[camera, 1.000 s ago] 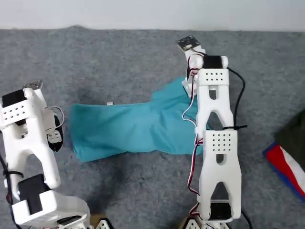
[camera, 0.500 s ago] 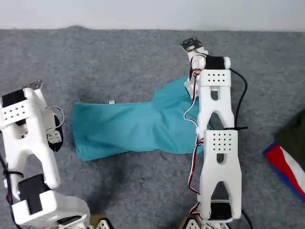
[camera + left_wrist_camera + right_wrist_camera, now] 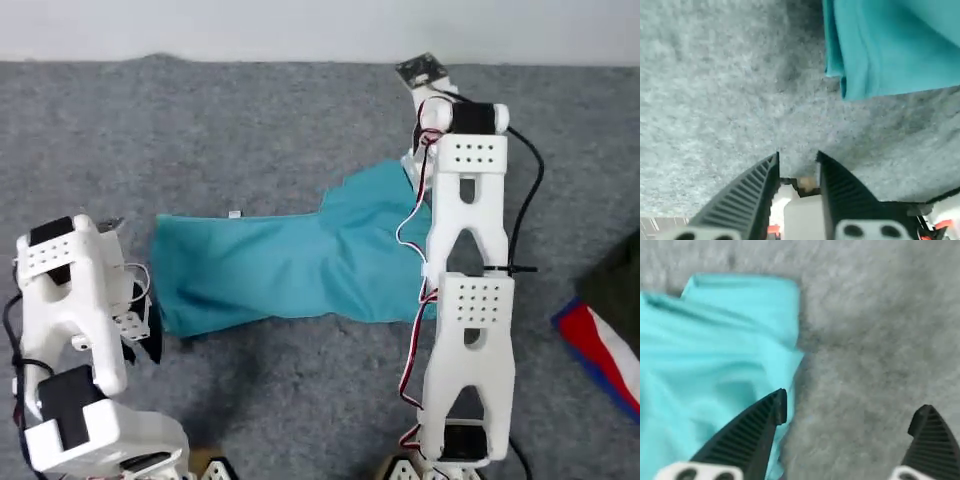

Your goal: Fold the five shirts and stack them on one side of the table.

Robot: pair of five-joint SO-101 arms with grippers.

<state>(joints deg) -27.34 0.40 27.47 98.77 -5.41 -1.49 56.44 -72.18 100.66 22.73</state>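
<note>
A teal shirt [image 3: 290, 265] lies partly folded lengthwise across the middle of the grey table. My left gripper [image 3: 797, 162] hovers low over bare felt just off the shirt's left front corner [image 3: 850, 85]; its fingers stand a narrow gap apart with nothing between them. In the high view that left arm [image 3: 75, 300] stands at the front left. My right gripper [image 3: 852, 410] is wide open over the table beside the shirt's sleeve edge [image 3: 785, 305], holding nothing. The right arm [image 3: 465, 260] runs along the shirt's right end.
A dark shirt with a red, white and blue striped piece [image 3: 605, 335] lies at the table's right edge. Bare grey felt [image 3: 200, 130] spreads behind and to the left of the teal shirt. A white wall borders the far side.
The left arm has swung toward the front, down to the shirt's left front corner. The right arm has shifted right and slightly farther back, off the sleeve. The shirt slid slightly right.
</note>
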